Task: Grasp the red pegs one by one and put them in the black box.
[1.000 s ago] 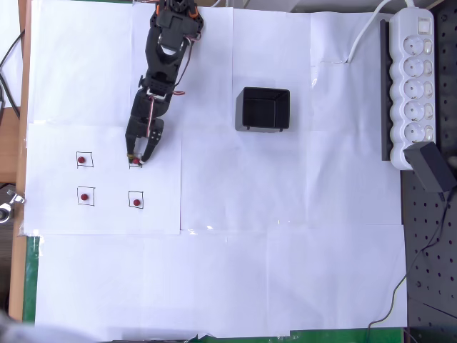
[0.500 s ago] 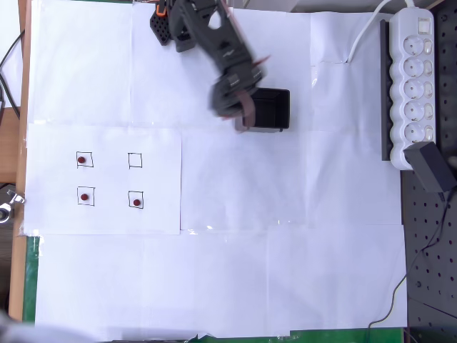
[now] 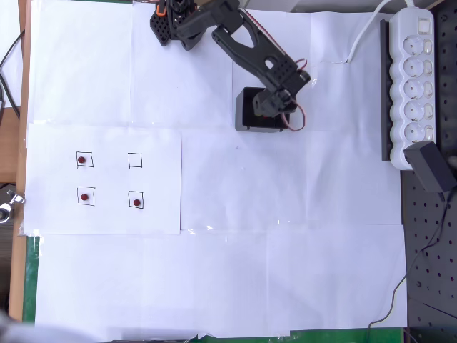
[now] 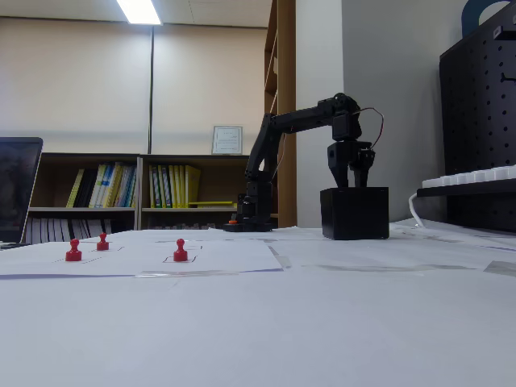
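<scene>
Hovering directly above the black box (image 4: 355, 213), the claw (image 4: 351, 179) points down into it; whether its fingers are apart or clamped on a peg I cannot tell. Three red pegs (image 3: 84, 196) stand in drawn squares on the worktop's (image 3: 285, 271) left side in the overhead view, one square (image 3: 135, 160) bare. Risk: a release while off-centre could bounce a peg off the rim.

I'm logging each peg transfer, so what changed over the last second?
The gripper left the upper-right drawn square, now empty, and swung right to above the black box. Whether it holds that peg is unclear. The other three red pegs stayed in place.
</scene>
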`<state>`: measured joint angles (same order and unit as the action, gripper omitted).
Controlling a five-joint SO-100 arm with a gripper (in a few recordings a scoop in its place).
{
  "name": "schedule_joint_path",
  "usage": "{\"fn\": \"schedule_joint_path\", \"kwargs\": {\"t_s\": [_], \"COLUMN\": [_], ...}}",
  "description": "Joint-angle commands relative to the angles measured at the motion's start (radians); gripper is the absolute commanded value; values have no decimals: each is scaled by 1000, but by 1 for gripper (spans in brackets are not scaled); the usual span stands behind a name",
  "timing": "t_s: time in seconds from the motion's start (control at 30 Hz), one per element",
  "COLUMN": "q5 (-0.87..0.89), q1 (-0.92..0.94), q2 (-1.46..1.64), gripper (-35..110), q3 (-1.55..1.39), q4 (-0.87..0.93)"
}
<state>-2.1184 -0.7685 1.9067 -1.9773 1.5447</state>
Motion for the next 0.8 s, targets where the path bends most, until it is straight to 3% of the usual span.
{"fn": "schedule_joint_path", "kwargs": {"t_s": [0.0, 0.07, 0.2, 0.27, 0.33, 0.5, 0.63, 0.77], "q5": [20, 32, 117, 255, 466, 816, 811, 689], "q1": [6, 14, 78, 190, 377, 792, 940, 977], "q2": [-14, -92, -405, -589, -755, -956, -779, -505], "gripper": [16, 23, 25, 24, 21, 21, 21, 21], "q3": [-20, -77, -104, -12, 279, 1043, 1451, 1462], "q4": [18, 78, 130, 143, 31, -661, -1563, -1987]}}
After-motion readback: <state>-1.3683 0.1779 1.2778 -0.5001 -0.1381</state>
